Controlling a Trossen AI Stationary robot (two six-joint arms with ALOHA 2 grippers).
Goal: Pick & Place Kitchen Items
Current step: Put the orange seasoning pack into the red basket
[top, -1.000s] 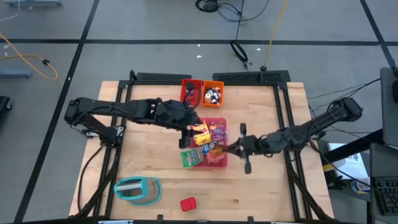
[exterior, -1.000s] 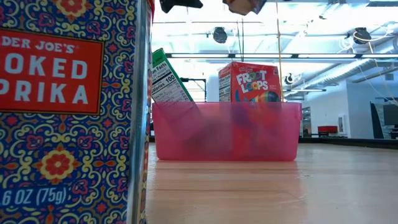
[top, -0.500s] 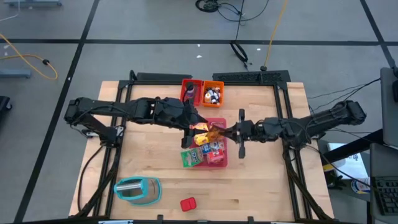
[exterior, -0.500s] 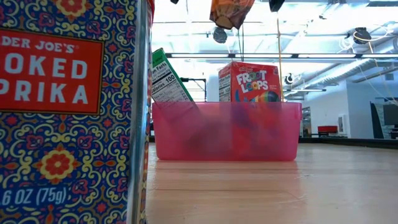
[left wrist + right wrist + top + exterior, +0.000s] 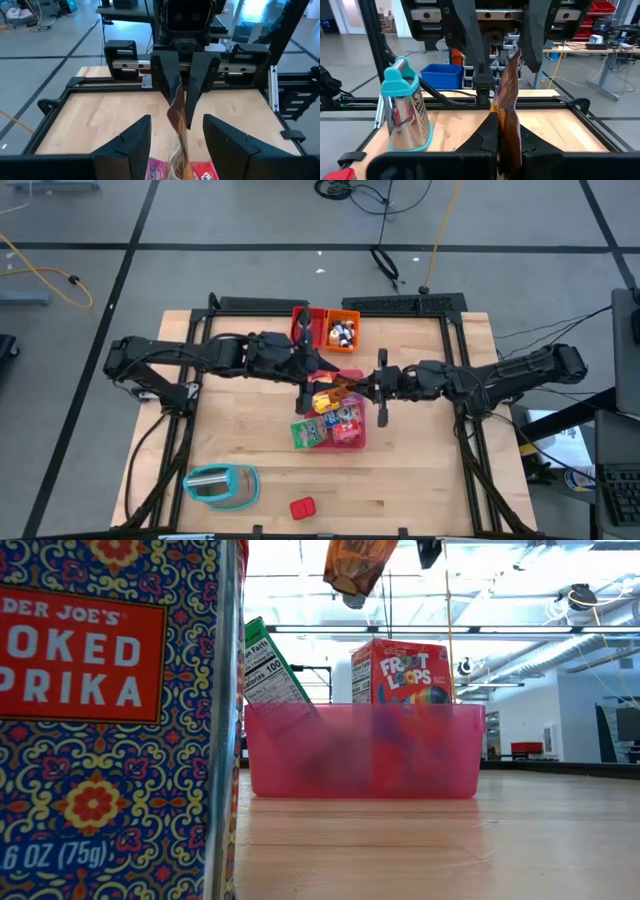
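- Brown-orange crinkly packet [image 5: 343, 388] hanging in the air over the pink tray [image 5: 357, 376], pinched in the right gripper [image 5: 362, 388], fingers clamped flat on it.
- Showing up in the right wrist view too, packet [image 5: 509, 120] sticking straight out from between that arm's own fingers.
- Dangling tilted near the top edge in the low view, packet [image 5: 357, 564] well above the tray's front wall [image 5: 365, 750].
- Facing it from 9 o'clock, the left gripper [image 5: 306, 373] with fingers part open, one each side of the packet's free end and not touching it, going by the left wrist view [image 5: 176, 120].
- Sitting inside the tray: a Froot Loops box [image 5: 400, 673] standing upright, a yellow packet [image 5: 325, 401] and a blue-and-red packet [image 5: 345, 418].
- Leaning at the tray's 7 o'clock corner, a green box [image 5: 308, 434].
- Parked at the tray's 12 o'clock, just beyond it, a red bin [image 5: 304, 326] and an orange bin [image 5: 343, 329], the orange one holding small, mostly white bottles.
- Lying well apart toward 7 o'clock on the wooden table [image 5: 420, 460], a teal-handled grater [image 5: 221, 486], with a small red box [image 5: 302, 507] just past it at 6 o'clock.
- Filling the near left of the low view, a smoked paprika tin [image 5: 115, 720].
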